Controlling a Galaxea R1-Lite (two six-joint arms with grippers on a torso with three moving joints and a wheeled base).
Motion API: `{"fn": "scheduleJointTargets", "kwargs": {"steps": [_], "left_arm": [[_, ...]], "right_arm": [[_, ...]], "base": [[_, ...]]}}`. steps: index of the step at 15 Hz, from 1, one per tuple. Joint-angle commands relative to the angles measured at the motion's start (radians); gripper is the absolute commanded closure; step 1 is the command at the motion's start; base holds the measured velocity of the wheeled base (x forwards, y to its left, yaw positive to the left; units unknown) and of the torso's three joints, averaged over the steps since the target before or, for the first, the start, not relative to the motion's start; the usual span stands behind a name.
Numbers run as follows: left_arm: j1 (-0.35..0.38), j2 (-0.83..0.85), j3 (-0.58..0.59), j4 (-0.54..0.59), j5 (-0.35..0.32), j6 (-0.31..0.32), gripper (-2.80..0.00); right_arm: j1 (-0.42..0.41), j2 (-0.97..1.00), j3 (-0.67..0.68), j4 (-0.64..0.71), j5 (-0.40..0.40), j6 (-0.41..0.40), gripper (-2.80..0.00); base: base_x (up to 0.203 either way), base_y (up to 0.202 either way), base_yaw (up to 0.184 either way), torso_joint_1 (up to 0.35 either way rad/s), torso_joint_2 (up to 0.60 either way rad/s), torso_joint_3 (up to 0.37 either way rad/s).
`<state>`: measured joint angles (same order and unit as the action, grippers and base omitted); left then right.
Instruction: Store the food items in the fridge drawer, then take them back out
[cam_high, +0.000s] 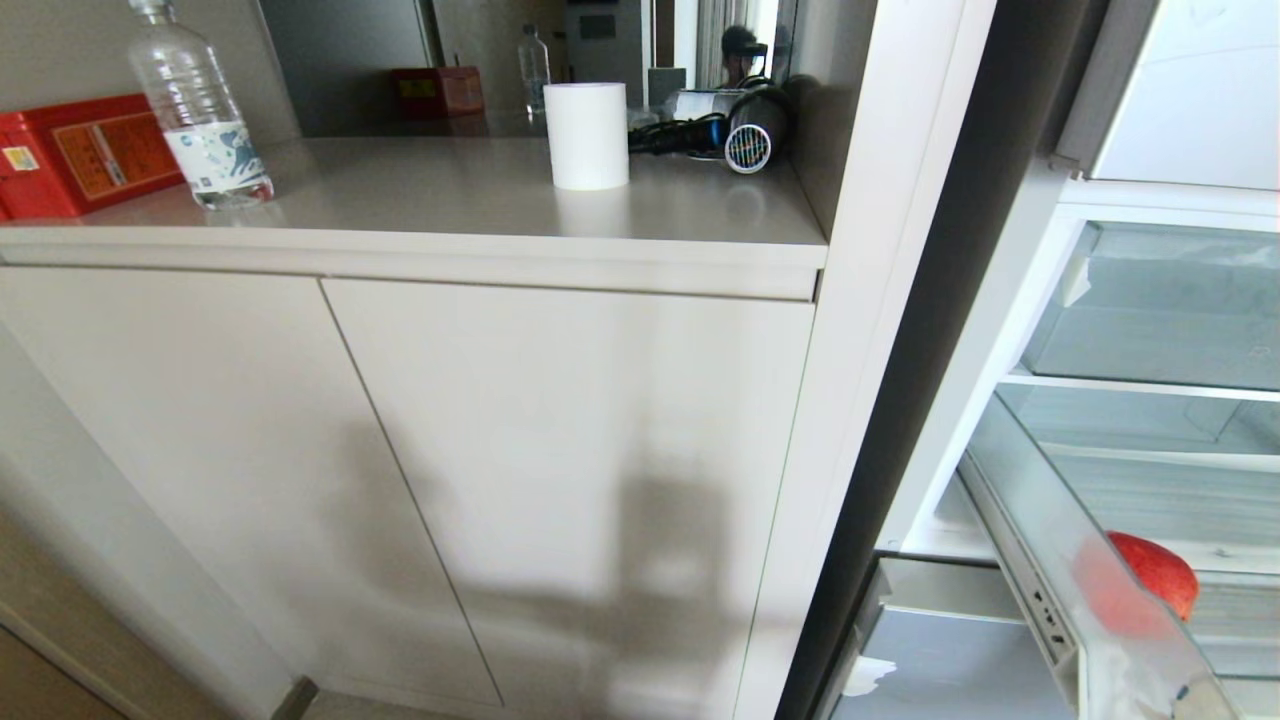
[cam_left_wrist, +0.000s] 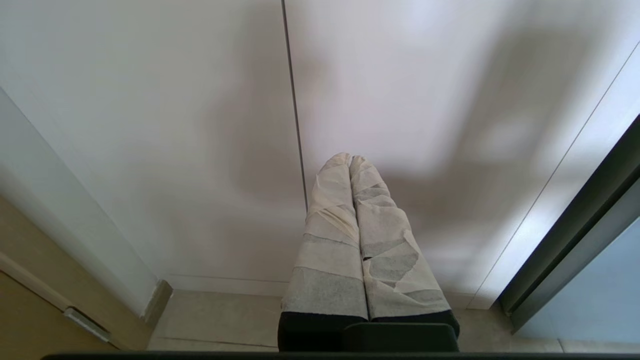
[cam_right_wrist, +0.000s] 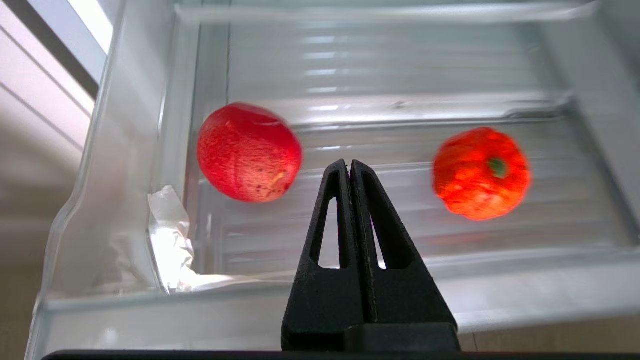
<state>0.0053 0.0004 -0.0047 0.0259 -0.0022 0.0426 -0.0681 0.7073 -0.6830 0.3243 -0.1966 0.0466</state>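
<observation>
Right hand (cam_right_wrist: 350, 167) hovers above the fridge drawer (cam_right_wrist: 125, 210), fingers pressed together, empty; left hand (cam_left_wrist: 350, 160) closed too, parked by the cabinet. Apple (cam_right_wrist: 249, 152) and pumpkin (cam_right_wrist: 481, 172) look light, rigid, prone to rolling; grip across their widest middle.

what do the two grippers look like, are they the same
No. The left gripper has long tapered fingers wrapped in pale, patchy tape strips, with black showing only at the base. The right gripper is bare matte black, each finger a narrow wedge with a long slot cut through it. No cables or markings show.

The pulled-out clear fridge drawer (cam_right_wrist: 125, 210) holds 2 items well apart: red apple (cam_right_wrist: 249, 152), bumpy orange pumpkin (cam_right_wrist: 481, 173).
</observation>
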Motion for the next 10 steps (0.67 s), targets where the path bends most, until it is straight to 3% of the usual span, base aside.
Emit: {"fn": "scheduleJointTargets", "kwargs": {"steps": [1,5,7,9,10], "left_arm": [[0.001,0.000,0.000,0.000,0.001,0.000,0.00],[0.001,0.000,0.000,0.000,0.000,0.000,0.00],[0.001,0.000,0.000,0.000,0.000,0.000,0.00],[0.001,0.000,0.000,0.000,0.001,0.000,0.00],[0.001,0.000,0.000,0.000,-0.001,-0.002,0.00]], "right_arm": [[0.001,-0.153,0.014,0.000,-0.004,-0.002,0.00],[0.026,-0.466,0.113,-0.012,0.100,-0.031,0.00],[0.040,-0.526,0.303,-0.107,0.133,-0.083,0.00],[0.048,-0.559,0.562,-0.310,0.149,-0.146,0.00],[0.051,-0.597,0.645,-0.333,0.160,-0.167,0.00]], "base": [[0.000,0.000,0.000,0.000,0.00,0.000],[0.000,0.000,0.000,0.000,0.00,0.000],[0.000,0.000,0.000,0.000,0.00,0.000],[0.000,0.000,0.000,0.000,0.00,0.000],[0.000,0.000,0.000,0.000,0.00,0.000]]}}
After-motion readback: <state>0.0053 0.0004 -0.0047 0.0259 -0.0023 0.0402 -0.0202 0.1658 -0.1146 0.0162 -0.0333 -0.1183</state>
